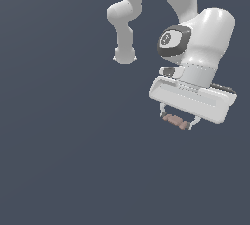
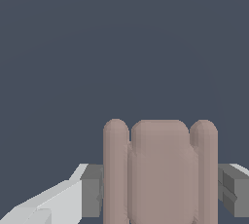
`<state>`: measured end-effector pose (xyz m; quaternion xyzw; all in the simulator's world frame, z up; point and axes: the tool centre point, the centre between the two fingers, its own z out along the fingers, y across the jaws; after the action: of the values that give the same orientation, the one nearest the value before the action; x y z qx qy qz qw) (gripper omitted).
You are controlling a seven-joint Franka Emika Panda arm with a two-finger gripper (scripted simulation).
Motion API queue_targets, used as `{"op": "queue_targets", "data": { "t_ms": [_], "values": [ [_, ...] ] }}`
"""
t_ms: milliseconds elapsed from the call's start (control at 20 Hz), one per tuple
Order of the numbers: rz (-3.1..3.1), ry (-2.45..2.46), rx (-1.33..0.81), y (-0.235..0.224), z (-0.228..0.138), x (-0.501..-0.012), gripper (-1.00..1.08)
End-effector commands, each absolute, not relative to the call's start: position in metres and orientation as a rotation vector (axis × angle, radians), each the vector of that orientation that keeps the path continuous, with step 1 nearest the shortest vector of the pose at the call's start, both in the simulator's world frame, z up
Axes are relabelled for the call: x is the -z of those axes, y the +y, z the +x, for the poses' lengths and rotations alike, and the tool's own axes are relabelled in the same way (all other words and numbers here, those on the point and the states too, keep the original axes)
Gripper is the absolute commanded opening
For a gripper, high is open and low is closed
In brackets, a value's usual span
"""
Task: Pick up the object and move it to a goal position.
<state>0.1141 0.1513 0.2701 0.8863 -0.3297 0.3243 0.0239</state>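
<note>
We see a white arm with a dark grey-black ring at the wrist joint. The white gripper has grey pads. The object is plain pinkish-brown, ribbed crosswise. The background is uniform slate blue-grey.

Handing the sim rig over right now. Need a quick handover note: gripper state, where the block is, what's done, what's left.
Gripper: shut on the pinkish-brown block, one finger on each side; the wrist view shows the block filling the gap between the grey finger pads.
Block: held flat under the white hand, at the exterior view's right. Whether it is off the floor cannot be told: the background is uniform with no shadow.
Done: the grasp.
Left: carry it to the goal and release. No goal marker shows in either view, so confirm the target first.
</note>
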Motion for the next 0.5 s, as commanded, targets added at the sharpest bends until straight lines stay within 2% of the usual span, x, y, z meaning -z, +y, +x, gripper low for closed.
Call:
{"op": "queue_targets", "data": {
  "t_ms": [0, 450],
  "values": [
    [2.708, -1.044, -1.058, 0.164, 0.117, -0.286, -1.00],
    [2.589, -1.115, -1.222, 0.207, 0.126, -0.334, -1.00]
  ]
}}
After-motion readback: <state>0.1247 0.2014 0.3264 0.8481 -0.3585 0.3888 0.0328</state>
